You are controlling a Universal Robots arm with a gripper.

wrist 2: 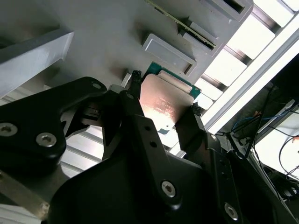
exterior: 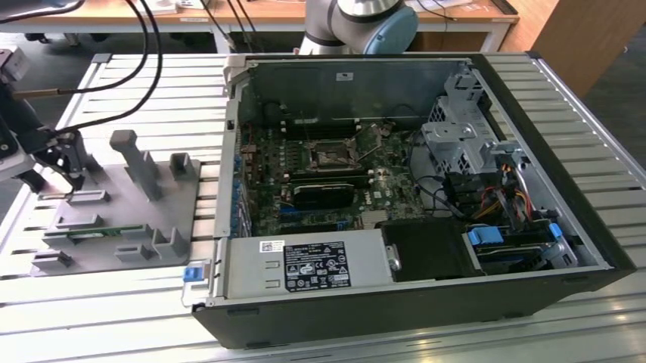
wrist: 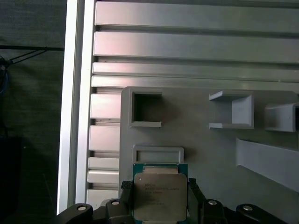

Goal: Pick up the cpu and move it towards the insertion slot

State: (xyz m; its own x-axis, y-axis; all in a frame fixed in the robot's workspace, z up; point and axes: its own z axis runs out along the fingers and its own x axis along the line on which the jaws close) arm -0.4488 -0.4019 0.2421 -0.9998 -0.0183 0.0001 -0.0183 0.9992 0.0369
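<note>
Now: gripper (exterior: 63, 175) at the exterior view's far left, above the left edge of the grey tray (exterior: 141, 219), which lies on the slatted table (exterior: 131, 76). In the first wrist view, two black fingers (wrist: 126, 198) pinch the cpu (wrist: 160, 198) by opposite edges. Silvery plate faces the camera, green rim showing. Cannot tell whether it is clear of the tray. Further right, the open computer case (exterior: 576, 197). The insertion slot (exterior: 328, 156) sits mid-frame on the board, well apart from the gripper.
</note>
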